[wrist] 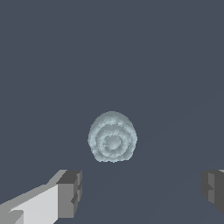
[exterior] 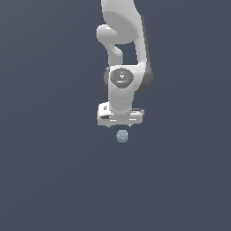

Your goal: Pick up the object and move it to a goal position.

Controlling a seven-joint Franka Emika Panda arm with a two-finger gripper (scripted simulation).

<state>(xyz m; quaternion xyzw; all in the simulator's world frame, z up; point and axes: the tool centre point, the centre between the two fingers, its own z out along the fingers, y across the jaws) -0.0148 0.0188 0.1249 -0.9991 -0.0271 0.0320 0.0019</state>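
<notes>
The claw [wrist: 140, 192] hung spread wide, gripping nothing, with the object [wrist: 112, 136] lying just beyond its fingertips [wrist: 70, 192]. It needed centring over that lump before descending and closing.

no text, label, brand, number or sign can be read anywhere in the exterior or wrist view.

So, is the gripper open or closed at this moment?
Open. In the wrist view the two fingers stand far apart, with the pale blue-grey lump free in the gap between them, touching neither. The gripper holds nothing.
</notes>
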